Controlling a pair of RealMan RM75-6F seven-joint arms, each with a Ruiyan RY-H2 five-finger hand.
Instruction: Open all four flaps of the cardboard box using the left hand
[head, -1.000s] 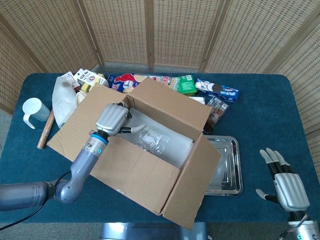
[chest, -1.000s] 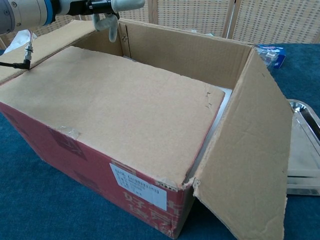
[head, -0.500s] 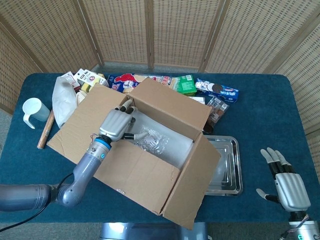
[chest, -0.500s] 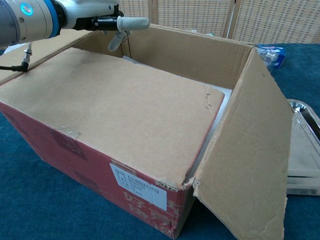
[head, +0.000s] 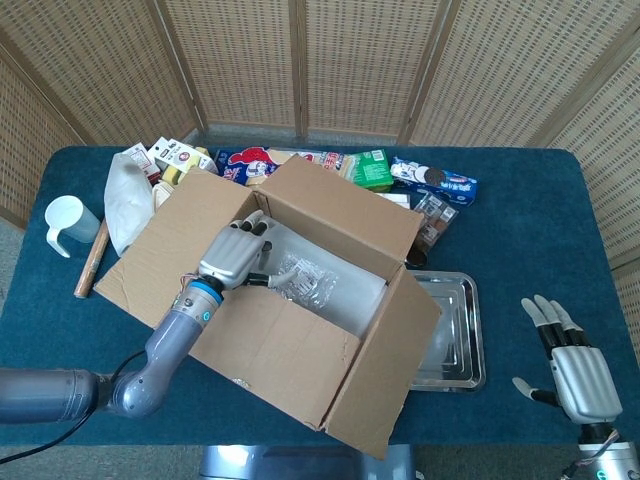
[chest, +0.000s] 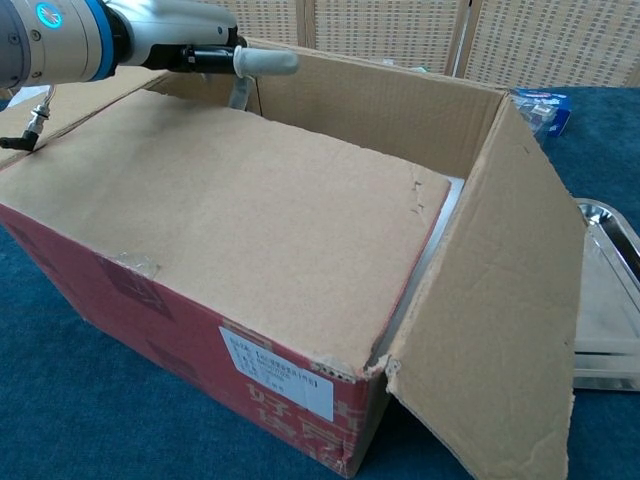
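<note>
On the far left of the dark blue cloth-covered surface (head: 520, 230) stand a white plastic mug (head: 66, 221) and a crumpled white plastic bag (head: 128, 200). Beside them, near the middle, sits the large brown corrugated cardboard box (head: 290, 300). Three of its flaps stand open: one splayed left, one raised at the back, one hanging to the right. The near flap (chest: 220, 215) lies flat across the opening.

The left hand (head: 233, 256) reaches over that flap's far edge into the box, fingers spread and holding nothing, just above clear plastic packaging (head: 305, 282) inside.

The flap looks light and stiff, hinged on a creased fold, so it should swing as one panel rather than bend. Its face is smooth and offers little purchase; the best hold is likely the free far edge, fingertips hooked beneath and lifted toward the robot.

Right of the box lies a shallow steel tray (head: 455, 330). The right hand (head: 572, 368) rests at the far right, fingers extended, empty.
</note>
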